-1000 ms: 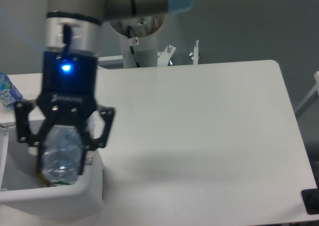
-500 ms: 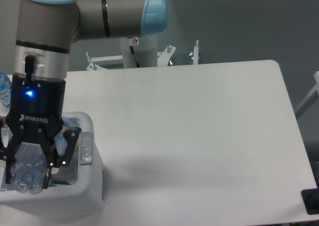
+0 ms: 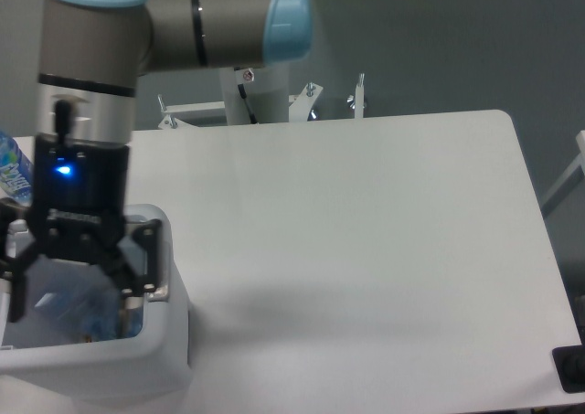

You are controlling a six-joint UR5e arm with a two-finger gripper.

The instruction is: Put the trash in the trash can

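The white table (image 3: 366, 249) takes up most of what I can see from here, its top bare out to the rounded far corner. At its left end stands the trash can (image 3: 137, 364), a big white boxy bin with rounded corners, mouth up, put where the arm can come straight down over it. The grey oval latch (image 3: 160, 268) sits on the right side of the rim.

Over the bin hangs the UR5e arm (image 3: 96, 58), its wrist tilted, placed so that whatever it lets go falls inside rather than onto the table. The gripper (image 3: 73, 281), black with a blue light glowing on its body, is spread wide, one finger (image 3: 144, 259) out near the latch, and nothing is held between them.

Below it, inside the bin, lies the slim clear plastic bottle (image 3: 87, 309), a pale bluish shape against the white wall. I'd say the drop is done for this piece. The small packaging piece I can't make out.

Behind the arm, at the table's left edge, a bottle with a bright blue label (image 3: 14, 172) pokes into view, well apart from the bin.
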